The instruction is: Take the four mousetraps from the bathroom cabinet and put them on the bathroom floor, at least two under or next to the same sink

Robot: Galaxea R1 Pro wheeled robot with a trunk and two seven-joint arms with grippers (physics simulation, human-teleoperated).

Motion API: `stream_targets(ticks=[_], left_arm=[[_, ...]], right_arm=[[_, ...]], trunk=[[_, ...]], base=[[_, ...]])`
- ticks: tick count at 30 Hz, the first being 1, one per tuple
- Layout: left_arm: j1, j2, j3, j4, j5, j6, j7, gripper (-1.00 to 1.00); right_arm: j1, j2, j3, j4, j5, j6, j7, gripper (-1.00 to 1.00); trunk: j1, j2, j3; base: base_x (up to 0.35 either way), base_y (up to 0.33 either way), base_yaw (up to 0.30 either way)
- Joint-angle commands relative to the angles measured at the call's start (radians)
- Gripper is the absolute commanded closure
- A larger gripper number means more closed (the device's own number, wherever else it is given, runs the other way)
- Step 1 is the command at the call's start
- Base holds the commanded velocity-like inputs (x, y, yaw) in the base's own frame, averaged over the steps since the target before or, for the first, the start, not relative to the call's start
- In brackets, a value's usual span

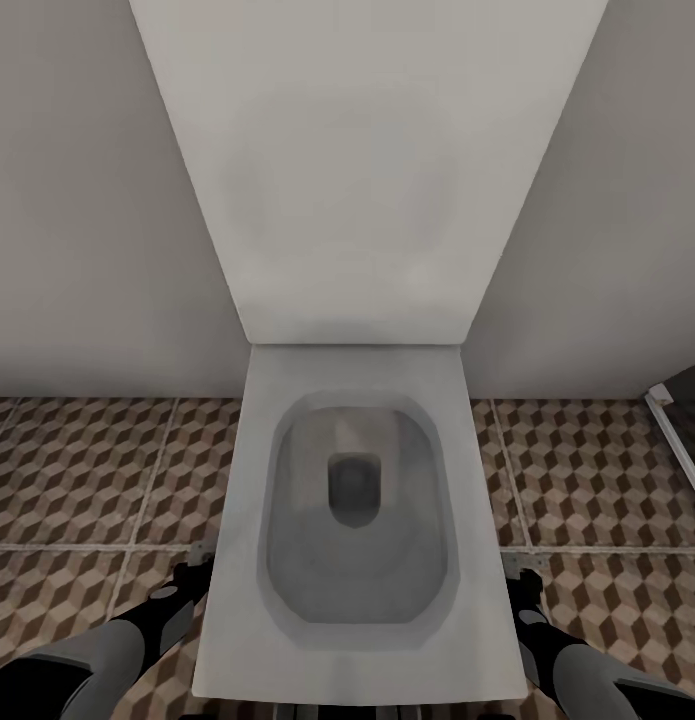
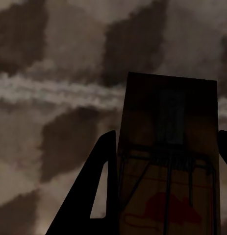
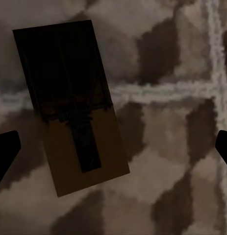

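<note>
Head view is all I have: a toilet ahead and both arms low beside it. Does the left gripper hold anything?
Observer: Yes. The left gripper is closed on a mousetrap, with one finger at each long edge, above the patterned floor tiles.
Operator: And the right one?
Observer: The right gripper is open, fingers wide apart. A second mousetrap appears to lie flat on the tiles between them, touching neither finger.
Operator: Is that one on a tile joint?
Observer: Yes, it lies across a pale grout line.
</note>
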Motion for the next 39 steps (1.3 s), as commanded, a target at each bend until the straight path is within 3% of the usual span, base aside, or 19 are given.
stream_targets(ticks=[1, 3, 4, 39], left_arm=[[-0.001, 0.0, -0.005, 0.002, 0.01, -0.003, -0.003, 1.0], [-0.001, 0.0, -0.005, 0.002, 0.01, -0.003, -0.003, 1.0], [-0.001, 0.0, -0.005, 0.002, 0.01, -0.003, -0.003, -1.0], [-0.001, 0.0, -0.005, 0.002, 0.01, -0.006, -0.003, -1.0]], right_arm=[[-0.001, 0.0, -0.008, 0.001, 0.011, -0.003, -0.003, -1.0], [-0.001, 0.0, -0.008, 0.001, 0.011, -0.003, -0.003, -1.0], [-0.001, 0.0, -0.008, 0.001, 0.011, -0.003, -0.003, -1.0], [-0.001, 0.0, -0.008, 0.001, 0.011, -0.003, -0.003, -1.0]], trunk=[[0.0, 0.0, -0.001], [0.0, 0.0, -0.001], [0.0, 0.0, -0.001], [0.0, 0.0, -0.001]], base=[[0.0, 0.0, 0.0], [0.0, 0.0, 0.0], [0.0, 0.0, 0.0], [0.0, 0.0, 0.0]])
